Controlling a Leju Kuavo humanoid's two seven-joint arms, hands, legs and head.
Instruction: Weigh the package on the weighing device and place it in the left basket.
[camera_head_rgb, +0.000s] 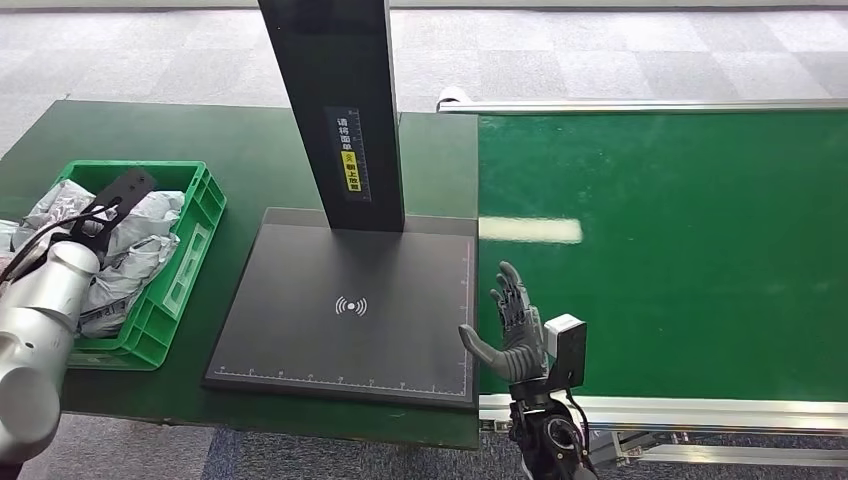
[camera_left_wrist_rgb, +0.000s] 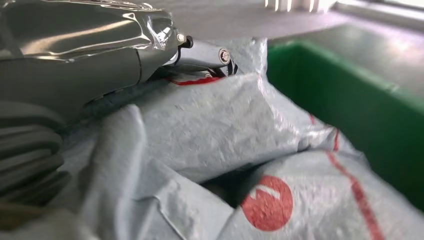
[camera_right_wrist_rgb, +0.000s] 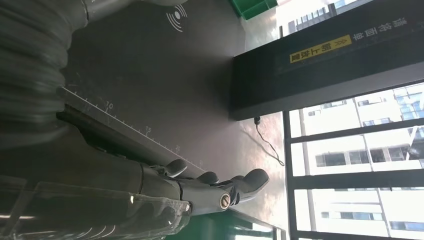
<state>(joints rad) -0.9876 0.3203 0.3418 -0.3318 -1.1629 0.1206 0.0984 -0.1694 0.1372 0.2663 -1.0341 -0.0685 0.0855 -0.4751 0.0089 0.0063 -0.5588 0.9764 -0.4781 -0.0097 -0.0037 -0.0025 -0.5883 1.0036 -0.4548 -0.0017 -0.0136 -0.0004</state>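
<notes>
a robot stands at a green table (camera_head_rgb: 250, 140) with a flat black scale (camera_head_rgb: 345, 305) in the middle, a dark post (camera_head_rgb: 335, 100) rising from its far edge, and a green conveyor (camera_head_rgb: 680, 250) to its right. the scale plate is bare. on the left sits a green basket (camera_head_rgb: 185, 290) heaped with grey packages (camera_head_rgb: 140, 245). the left arm reaches into the basket, and in the left wrist view the left hand (camera_left_wrist_rgb: 200, 55) lies against a grey package (camera_left_wrist_rgb: 225, 125) with red markings, low among the heap. the fingers are mostly hidden, so i cannot tell whether they grip it or have let go. the right hand (camera_head_rgb: 515, 330) waits upright at the scale's right edge, over the seam with the conveyor, fingers spread and holding nothing. the step looks like the drop into the basket, near the end of the task. to do it well, the left fingers should part fully so the slick bag slips free, then the hand should lift straight up, clear of the basket wall, without dragging neighbouring bags out
</notes>
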